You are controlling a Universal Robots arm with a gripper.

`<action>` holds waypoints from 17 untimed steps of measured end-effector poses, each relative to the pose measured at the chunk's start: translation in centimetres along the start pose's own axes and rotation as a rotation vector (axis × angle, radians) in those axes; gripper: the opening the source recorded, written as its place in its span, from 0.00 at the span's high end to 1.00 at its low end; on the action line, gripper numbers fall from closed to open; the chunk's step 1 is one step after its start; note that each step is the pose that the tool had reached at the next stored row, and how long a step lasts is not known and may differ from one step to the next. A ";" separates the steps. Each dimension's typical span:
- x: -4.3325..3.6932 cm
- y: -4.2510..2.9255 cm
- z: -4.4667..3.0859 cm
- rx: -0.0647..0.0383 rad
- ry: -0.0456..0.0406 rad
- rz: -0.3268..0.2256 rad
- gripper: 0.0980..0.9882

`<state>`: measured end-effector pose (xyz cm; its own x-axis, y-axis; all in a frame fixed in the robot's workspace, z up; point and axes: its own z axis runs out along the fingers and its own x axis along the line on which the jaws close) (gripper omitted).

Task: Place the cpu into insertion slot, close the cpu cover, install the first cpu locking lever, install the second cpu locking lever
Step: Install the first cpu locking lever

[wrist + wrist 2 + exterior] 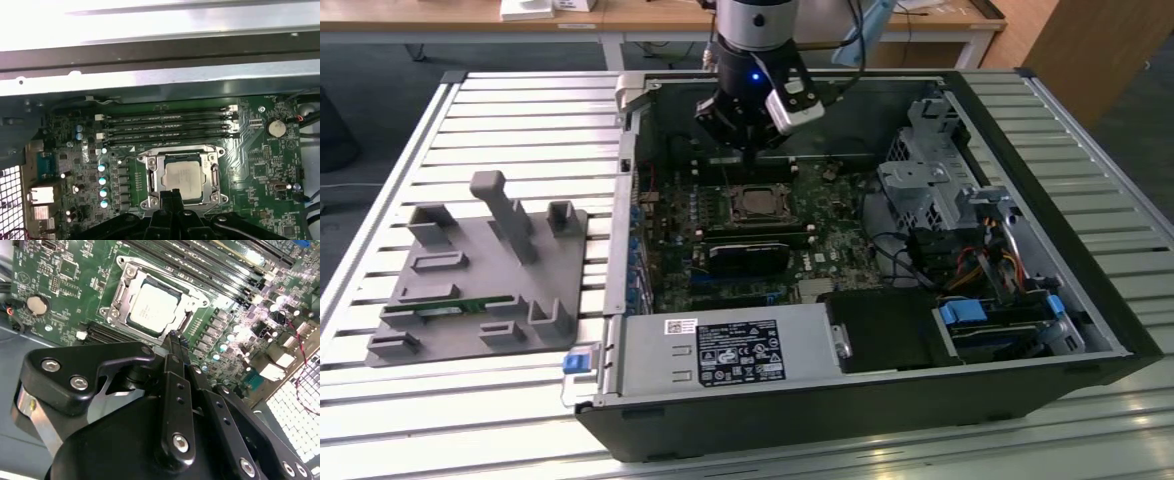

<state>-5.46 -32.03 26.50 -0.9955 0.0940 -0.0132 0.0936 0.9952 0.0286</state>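
Note:
The cpu point(182, 175) point(152, 307) lies flat in the insertion slot point(129, 316) on the green board, silvery top facing up. The shiny cpu cover point(150, 175) point(194, 301) is folded down around it, and the chip shows through its square window. My gripper point(170, 192) point(176, 337) hangs just above the board at one edge of the socket, fingers pressed together with nothing visible between them. In the exterior view the gripper point(744, 152) is inside the open computer case, just beyond the cpu point(754, 203).
Long memory slots point(170, 127) run beside the socket, towards the case wall point(160, 80). A black graphics card point(747, 258), power supply point(720, 350) and drive cage point(934, 190) crowd the case. A grey fixture point(480, 270) sits at the exterior view's left.

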 end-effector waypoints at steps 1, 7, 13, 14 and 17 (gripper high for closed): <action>0.27 -0.02 0.00 0.000 -0.0005 0.000 0.99; 2.05 -0.19 0.08 0.000 -0.0021 0.000 0.99; 3.56 -0.30 0.19 0.000 -0.0021 -0.001 0.99; 3.70 -0.28 0.21 0.000 -0.0021 -0.001 0.99; 4.01 -0.07 0.26 0.000 -0.0020 -0.001 0.99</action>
<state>-9.46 -31.72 26.18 -0.9956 0.0930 -0.0152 0.0925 0.9953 0.0288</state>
